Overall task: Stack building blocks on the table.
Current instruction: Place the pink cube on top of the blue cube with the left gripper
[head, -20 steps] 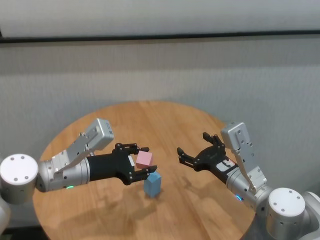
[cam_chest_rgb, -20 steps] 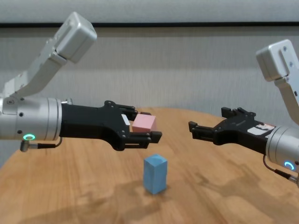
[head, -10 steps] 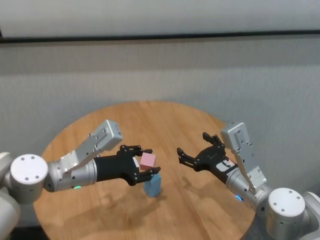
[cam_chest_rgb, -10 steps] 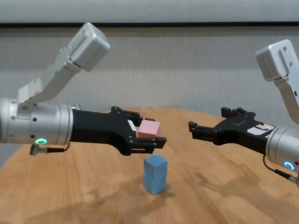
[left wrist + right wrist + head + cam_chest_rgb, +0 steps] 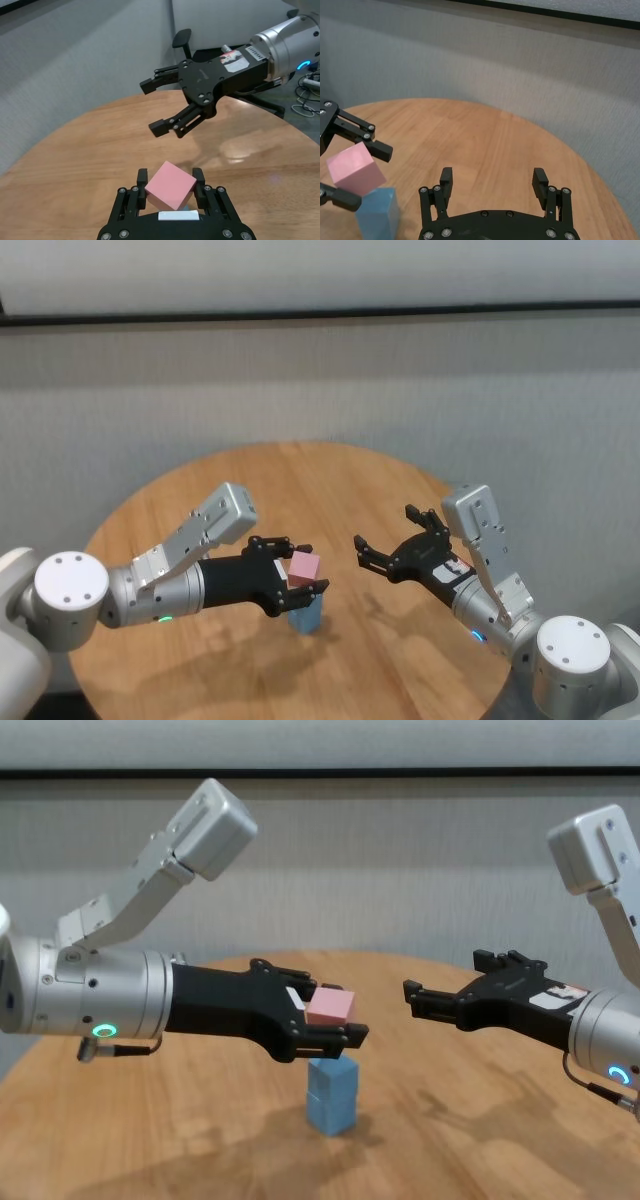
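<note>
I judge this as the placing step of the last block: two blue blocks (image 5: 331, 1095) stand stacked near the middle of the table (image 5: 400, 490), one squarely atop the other, and my left gripper (image 5: 330, 1025) has the pink block (image 5: 330, 1008) clamped between its fingers, hovering just above that stack. In the chest view the pink cube sits right over the top blue face with only a thin gap showing, though I cannot tell for certain that it is not already brushing it. In the left wrist view the pink block (image 5: 170, 185) is visibly rotated in the grip, a corner pointing outward, pinched on two opposite edges and seated near the fingertips rather than deep in the palm. The right wrist view shows the pink cube (image 5: 355, 169) slightly tilted and offset toward one edge of the blue column (image 5: 379, 212). My judgement of the next move: square up over the column, lower gently until faces meet, then release without dragging, since the tilt could tip the cube or nudge the stack. The right gripper (image 5: 430, 1000) waits across from the stack at about the same height, jaws spread wide and holding nothing, well apart from the blocks.
</note>
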